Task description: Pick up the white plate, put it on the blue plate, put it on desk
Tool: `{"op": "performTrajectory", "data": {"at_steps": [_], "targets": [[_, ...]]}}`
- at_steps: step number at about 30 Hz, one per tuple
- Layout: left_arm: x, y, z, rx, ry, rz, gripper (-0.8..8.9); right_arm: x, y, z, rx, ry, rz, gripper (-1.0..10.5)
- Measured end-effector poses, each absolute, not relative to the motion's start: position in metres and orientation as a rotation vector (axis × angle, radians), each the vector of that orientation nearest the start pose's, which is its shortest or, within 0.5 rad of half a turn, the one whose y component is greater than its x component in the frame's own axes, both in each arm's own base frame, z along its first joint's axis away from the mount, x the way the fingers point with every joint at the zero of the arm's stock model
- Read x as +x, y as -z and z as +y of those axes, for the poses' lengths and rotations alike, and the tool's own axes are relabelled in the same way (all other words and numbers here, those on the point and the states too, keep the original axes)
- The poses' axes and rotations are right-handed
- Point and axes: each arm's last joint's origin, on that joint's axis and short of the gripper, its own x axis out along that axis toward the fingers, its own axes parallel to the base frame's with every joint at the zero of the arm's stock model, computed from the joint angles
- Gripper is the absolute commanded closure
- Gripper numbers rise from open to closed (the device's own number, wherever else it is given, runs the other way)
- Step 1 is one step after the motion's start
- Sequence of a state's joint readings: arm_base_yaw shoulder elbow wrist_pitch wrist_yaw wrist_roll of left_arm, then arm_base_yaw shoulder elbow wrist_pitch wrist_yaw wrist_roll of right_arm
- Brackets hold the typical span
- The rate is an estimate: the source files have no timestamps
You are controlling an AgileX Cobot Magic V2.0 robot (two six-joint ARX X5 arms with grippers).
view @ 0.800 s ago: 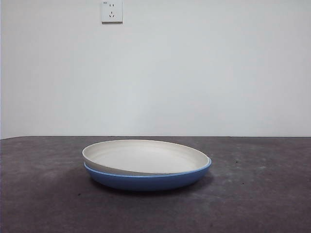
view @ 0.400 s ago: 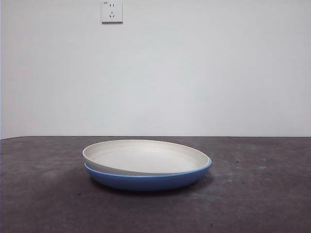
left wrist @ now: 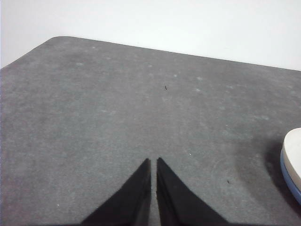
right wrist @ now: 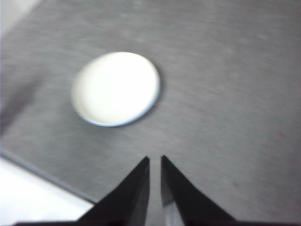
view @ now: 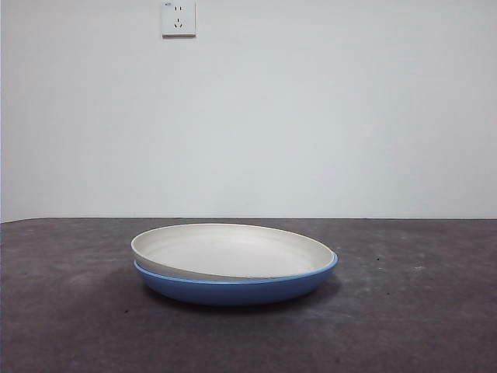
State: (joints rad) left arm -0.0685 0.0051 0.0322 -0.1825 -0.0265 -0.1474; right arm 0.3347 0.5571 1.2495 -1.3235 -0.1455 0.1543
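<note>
A white plate (view: 233, 252) sits nested inside a blue plate (view: 241, 289) on a dark grey, speckled desk (view: 419, 311), near the middle of the front view. The white plate is slightly tilted: its rim rides higher above the blue rim on one side and sinks almost level with it on the other. The blue plate rests flat on the desk, casting a soft shadow beneath. Behind the desk is a plain pale wall with a white socket (view: 178, 18) high up.

Neither arm appears in the front view. In the left wrist view, the left gripper (left wrist: 154, 162) hangs over bare desk, its two black jaws drawn almost together with only a thin slit between them and nothing held. The stacked plates show only as a sliver at the frame's edge, white over blue, well apart from this gripper.

In the right wrist view, which is blurred, the right gripper (right wrist: 154, 160) is high above the desk, its jaws also nearly together and holding nothing. The stacked plates lie well beyond its tips, seen from above as a white disc with a thin blue edge
</note>
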Motion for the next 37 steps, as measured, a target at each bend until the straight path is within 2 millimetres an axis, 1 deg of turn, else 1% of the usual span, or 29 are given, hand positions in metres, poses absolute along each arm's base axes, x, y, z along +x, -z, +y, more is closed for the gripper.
{"op": "performTrajectory", "data": {"at_steps": [1,4,5,7,11,13,15,18,21,23,28,32,37], "targets": [[0.095,-0.157,-0.006,-0.14,0.03,0.158,7.93,0.024,-0.384,0.012,0.073,-0.387,0.641,9.1],[0.095,-0.157,-0.006,-0.14,0.03,0.158,7.93,0.037,-0.368,0.012,0.024,-0.327,0.486,9.1],[0.095,-0.157,-0.006,-0.14,0.03,0.158,7.93,0.042,-0.358,0.013,0.009,-0.313,0.431,9.1],[0.095,-0.157,-0.006,-0.14,0.03,0.158,7.93,0.051,-0.338,0.013,-0.007,-0.285,0.335,9.1],[0.095,-0.157,-0.006,-0.14,0.03,0.158,7.93,0.071,-0.286,0.01,-0.018,-0.2,0.134,9.1],[0.095,-0.157,-0.006,-0.14,0.03,0.158,7.93,0.08,-0.261,0.008,-0.021,-0.16,0.063,9.1],[0.095,-0.157,-0.006,-0.14,0.03,0.158,7.93,0.088,-0.234,0.005,-0.023,-0.12,0.024,9.1],[0.095,-0.157,-0.006,-0.14,0.03,0.158,7.93,0.095,-0.198,0.0,-0.022,-0.072,0.062,9.1],[0.095,-0.157,-0.006,-0.14,0.03,0.158,7.93,0.097,-0.174,-0.003,-0.017,-0.039,0.116,9.1],[0.095,-0.157,-0.006,-0.14,0.03,0.158,7.93,0.097,-0.167,-0.004,-0.016,-0.026,0.121,9.1],[0.095,-0.157,-0.006,-0.14,0.03,0.158,7.93,0.096,-0.161,-0.004,-0.019,-0.025,0.093,9.1],[0.095,-0.157,-0.006,-0.14,0.03,0.158,7.93,0.096,-0.153,-0.005,-0.018,0.012,0.156,9.1],[0.095,-0.157,-0.006,-0.14,0.03,0.158,7.93,0.096,-0.152,-0.006,-0.021,0.04,0.16,9.1]]}}
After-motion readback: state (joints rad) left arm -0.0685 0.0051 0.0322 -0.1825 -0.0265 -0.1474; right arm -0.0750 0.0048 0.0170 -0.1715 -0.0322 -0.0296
